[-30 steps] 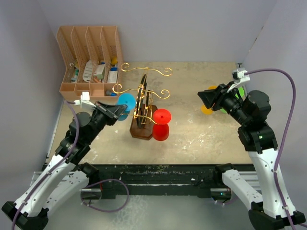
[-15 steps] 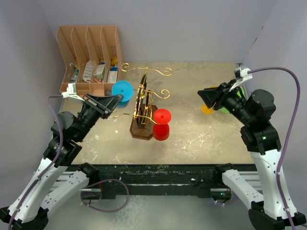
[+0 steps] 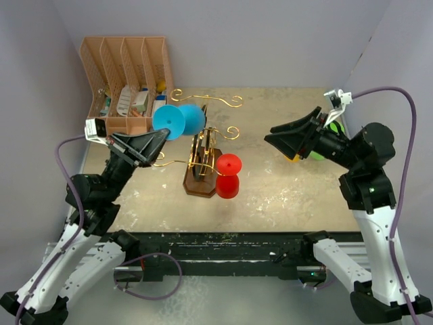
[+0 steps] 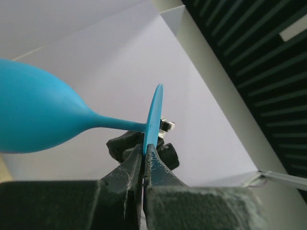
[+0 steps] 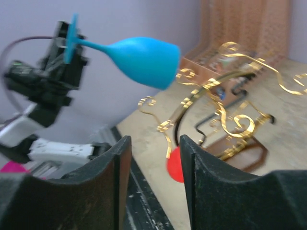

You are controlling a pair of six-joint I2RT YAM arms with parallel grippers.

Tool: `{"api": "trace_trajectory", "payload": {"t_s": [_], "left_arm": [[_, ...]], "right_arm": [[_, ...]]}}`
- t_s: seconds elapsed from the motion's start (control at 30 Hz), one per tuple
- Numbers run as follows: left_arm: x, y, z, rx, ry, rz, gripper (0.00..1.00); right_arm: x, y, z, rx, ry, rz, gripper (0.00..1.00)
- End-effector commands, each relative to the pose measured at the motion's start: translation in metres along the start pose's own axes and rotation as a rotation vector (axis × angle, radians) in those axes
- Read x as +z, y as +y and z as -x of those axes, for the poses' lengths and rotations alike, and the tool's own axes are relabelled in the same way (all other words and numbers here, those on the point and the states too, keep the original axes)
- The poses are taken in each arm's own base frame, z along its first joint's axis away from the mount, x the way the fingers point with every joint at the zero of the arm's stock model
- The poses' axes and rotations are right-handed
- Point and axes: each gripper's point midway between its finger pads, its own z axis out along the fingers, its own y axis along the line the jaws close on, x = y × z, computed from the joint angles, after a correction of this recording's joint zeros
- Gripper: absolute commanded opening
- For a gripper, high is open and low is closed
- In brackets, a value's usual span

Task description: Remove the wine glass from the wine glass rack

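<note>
A: So, how do things stand on the pale, scuffed bench (image 3: 291, 196)?

B: The wine glass rack (image 3: 201, 157), with gold wire arms on a dark wooden base, stands mid-frame. A red plastic wine glass (image 3: 228, 175) is at its right side. The blue plastic wine glass (image 3: 179, 120) is off the wires. It is held sideways in the air, up and left of centre, with its bowl just beside the top curls.

A: Held how?

B: The left end effector (image 3: 157, 140) is clamped on the edge of the thin foot disc. The right end effector (image 3: 279, 139), right of centre, has its fingers apart and holds nothing.

A: Risks?

B: I'd say that edge pinch is slim, so the bowl's weight could twist the disc loose. A swing rightward could also snag a curl and tip the rack.

A: What has changed from a second ago?

B: The glass was lower, by the rack's left arm, and has since risen toward the frame's top. The right arm has reached toward the centre with its fingers wider apart.
</note>
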Motion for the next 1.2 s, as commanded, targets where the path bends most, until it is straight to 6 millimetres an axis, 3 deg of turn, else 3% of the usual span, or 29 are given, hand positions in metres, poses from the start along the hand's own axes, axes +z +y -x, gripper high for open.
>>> {"api": "trace_trajectory", "payload": {"t_s": [0.0, 0.1, 0.2, 0.5, 0.63, 0.8, 1.17], "left_arm": [[-0.008, -0.062, -0.011, -0.152, 0.096, -0.349, 0.0], [-0.016, -0.072, -0.022, -0.192, 0.174, -0.476, 0.0], [-0.029, -0.08, -0.029, -0.219, 0.236, -0.598, 0.0], [-0.081, -0.152, -0.047, -0.025, 0.381, -0.883, 0.0], [-0.097, -0.171, -0.053, 0.04, 0.424, -0.941, 0.0], [-0.104, -0.174, -0.057, 0.063, 0.457, -0.995, 0.0], [-0.106, -0.172, -0.058, 0.063, 0.469, -1.021, 0.0]], "right_arm": [[-0.012, 0.072, 0.024, -0.051, -0.034, 0.349, 0.5], [-0.02, 0.094, 0.024, -0.046, -0.021, 0.488, 0.57], [-0.025, 0.103, 0.024, -0.034, -0.008, 0.547, 0.63], [-0.024, 0.106, 0.028, -0.057, -0.005, 0.564, 0.65], [-0.018, 0.103, 0.035, -0.064, -0.018, 0.572, 0.66], [-0.019, 0.12, 0.042, -0.11, -0.012, 0.708, 0.66], [-0.007, 0.154, 0.081, -0.214, -0.041, 0.852, 0.65]]}}
